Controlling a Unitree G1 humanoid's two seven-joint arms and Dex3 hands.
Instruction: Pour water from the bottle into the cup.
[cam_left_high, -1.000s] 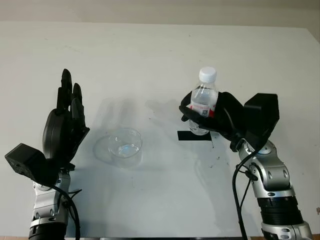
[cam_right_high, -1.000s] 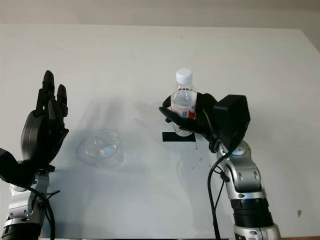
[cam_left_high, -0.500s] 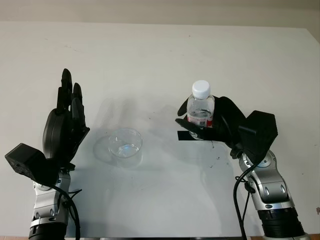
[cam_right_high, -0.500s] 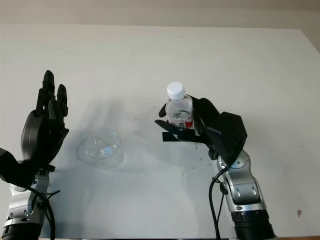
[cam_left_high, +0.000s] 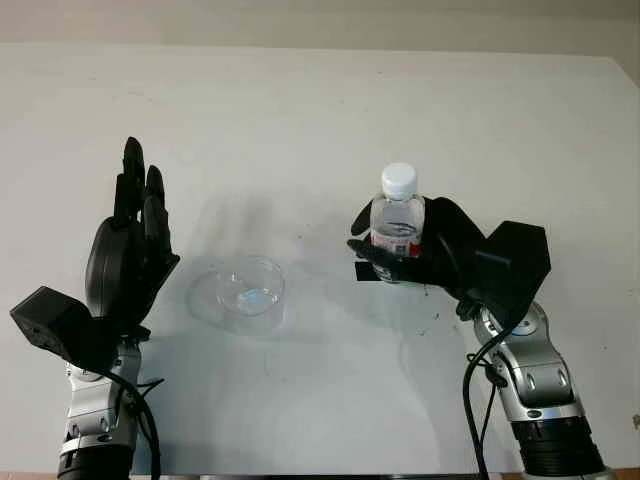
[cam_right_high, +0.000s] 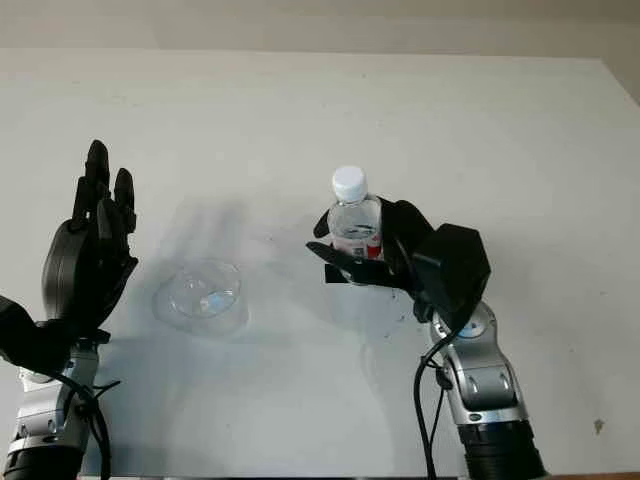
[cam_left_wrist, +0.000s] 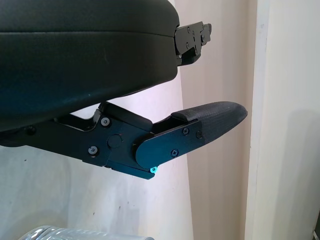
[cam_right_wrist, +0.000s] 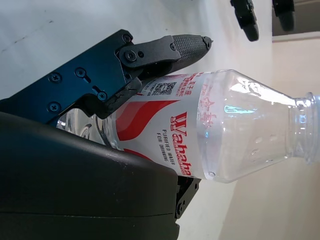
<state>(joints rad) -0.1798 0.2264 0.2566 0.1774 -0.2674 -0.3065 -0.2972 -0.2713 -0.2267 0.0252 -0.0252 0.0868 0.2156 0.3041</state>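
Nearest you, your left hand (cam_left_high: 128, 262) is raised and open beside the cup (cam_left_high: 249, 289), holding nothing, likely parked clear of the pour. The clear cup sits on the bench (cam_left_high: 300, 120) between your hands. Further out, your right hand (cam_left_high: 415, 253) is wrapped around the labelled middle of the bottle (cam_left_high: 397, 225), upright, white cap on, near a black tape mark (cam_left_high: 363, 271). Nothing stands between bottle and cup.

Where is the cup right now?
In the left eye view the clear cup stands on the table left of centre, between the open left hand and the bottle in the right hand.
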